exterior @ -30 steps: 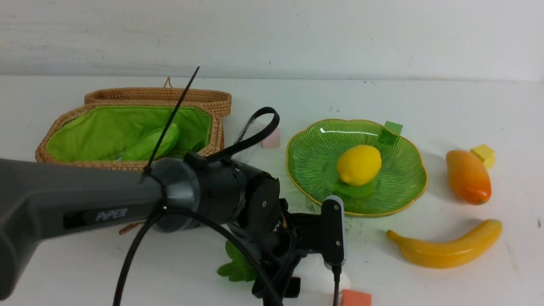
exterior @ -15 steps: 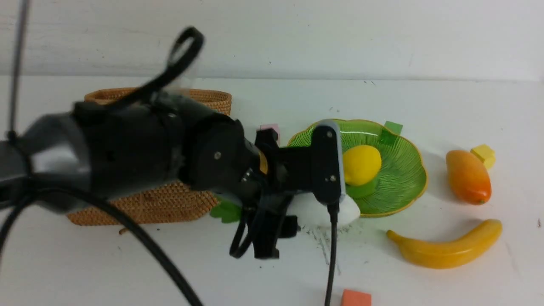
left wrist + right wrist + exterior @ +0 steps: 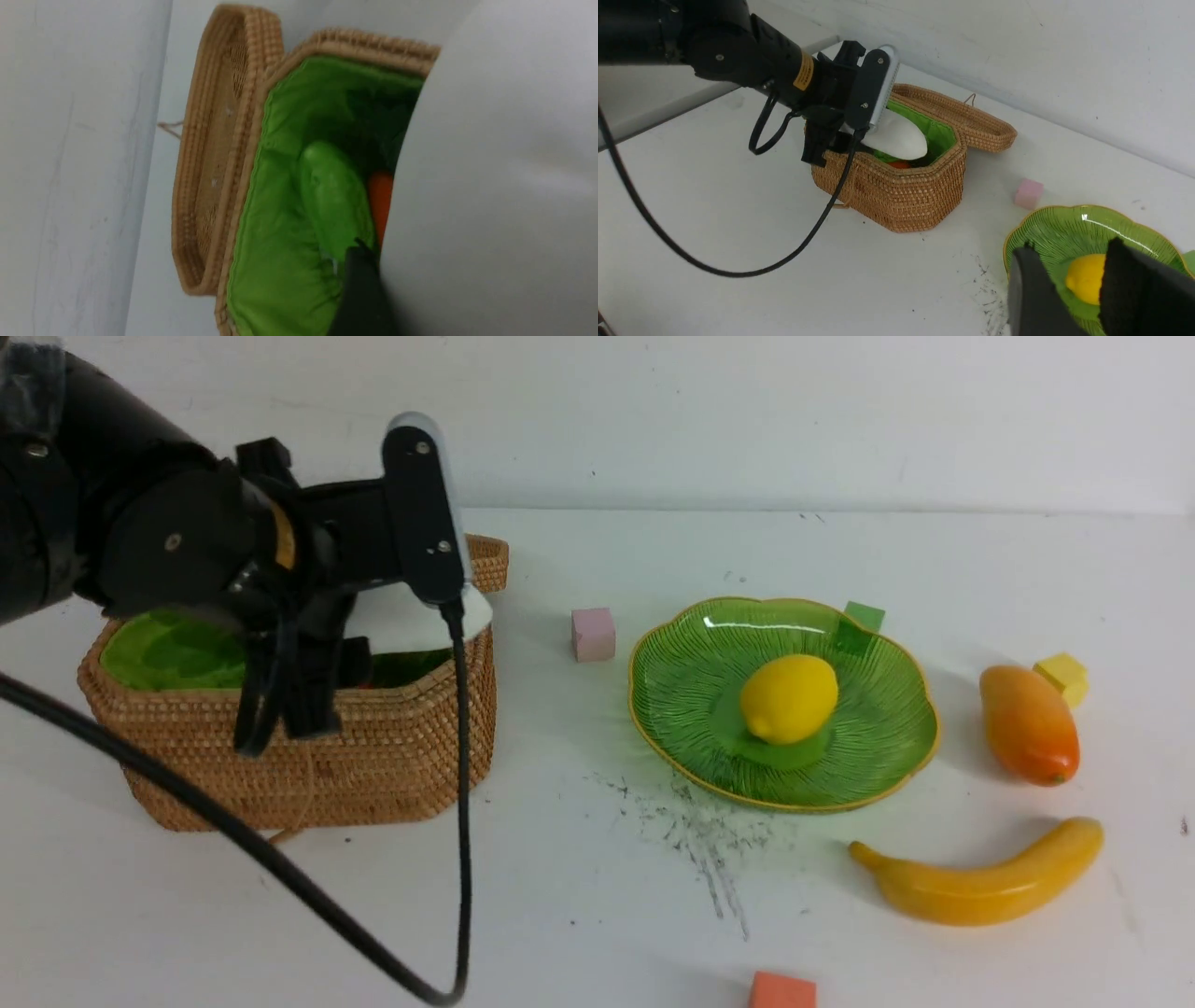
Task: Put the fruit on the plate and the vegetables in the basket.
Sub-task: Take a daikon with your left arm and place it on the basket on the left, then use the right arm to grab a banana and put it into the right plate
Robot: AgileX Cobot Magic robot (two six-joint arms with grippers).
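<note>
- A pink cube (image 3: 594, 634) lay between the basket (image 3: 373, 756) and the plate (image 3: 878, 747); a green cube (image 3: 864, 616) sat at the plate's far rim, a yellow cube (image 3: 1062, 674) just beside the mango (image 3: 1029, 724), and an orange cube (image 3: 782, 991) at the bottom edge
- The left arm's wrist camera (image 3: 420, 513) and black cable (image 3: 280, 868) crossed the upper left of the front view, hiding much of the basket's opening
- The white table (image 3: 560, 915) bore dark scuff marks (image 3: 700, 840) near the lower centre; a plain white wall (image 3: 747, 420) stood behind
- The left gripper (image 3: 327, 672) pinched the white radish (image 3: 411, 616), smooth and tapered, above the basket's open mouth
- Inside the green lining lay the light green gourd (image 3: 334, 196) and the carrot (image 3: 380, 205) side by side; the woven lid (image 3: 485, 560) hung open behind
- The right gripper (image 3: 1069, 249) hovered away from the plate, jaws spread and empty
- The lemon (image 3: 789, 698) sat mid-plate; the mango and the banana (image 3: 980, 882) lay on the table at the right
</note>
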